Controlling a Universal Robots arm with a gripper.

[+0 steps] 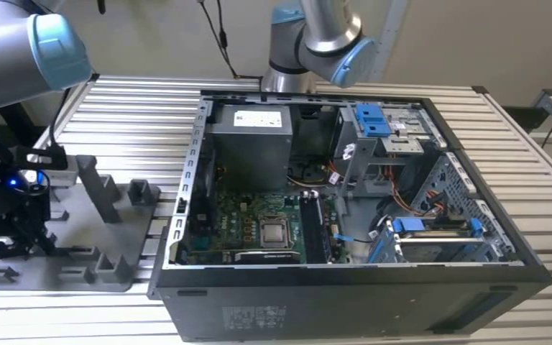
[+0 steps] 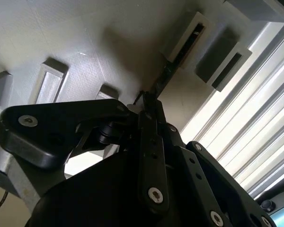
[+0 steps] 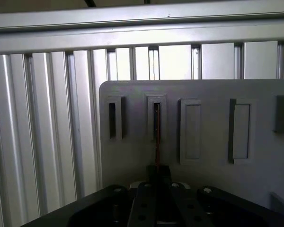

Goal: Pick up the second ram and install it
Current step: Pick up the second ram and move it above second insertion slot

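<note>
Exterior view takes in a slatted metal table (image 1: 516, 144) with an open black case (image 1: 353, 309) lying across its middle and toward the exterior view's right, its open side up. An arm (image 1: 17, 43) with blue-capped joints reaches down at the exterior view's left edge, and a second arm (image 1: 315, 36) stands behind the case. A grey plate (image 1: 75, 248) studded with upright blocks (image 1: 98, 190) lies on the table just beside the case, on the exterior view's left. Inside the case sit a grey power supply (image 1: 247, 140) at the back, a green board (image 1: 247, 215) in front of it, and blue brackets (image 1: 372, 118) toward the exterior view's right. The gripper (image 1: 12, 230) hangs low over the plate's end at the exterior view's left, well apart from the case. In both wrist views the gripper (image 2: 146, 100) (image 3: 157, 169) points at the plate, lined up with one slotted block (image 2: 181, 34) (image 3: 164, 124). More blocks (image 3: 191, 130) stand in a row on either side of it in the first wrist view. The ram (image 2: 164, 75) (image 3: 157, 137) shows edge-on as a thin dark strip: its far end sits in that block's slot, and its near end runs in between the fingers (image 2: 150, 142). The fingers are drawn together on that near end, clamping the ram from both flat sides. The ram stands square to the plate as far as the first wrist view tells, outside the case.
</note>
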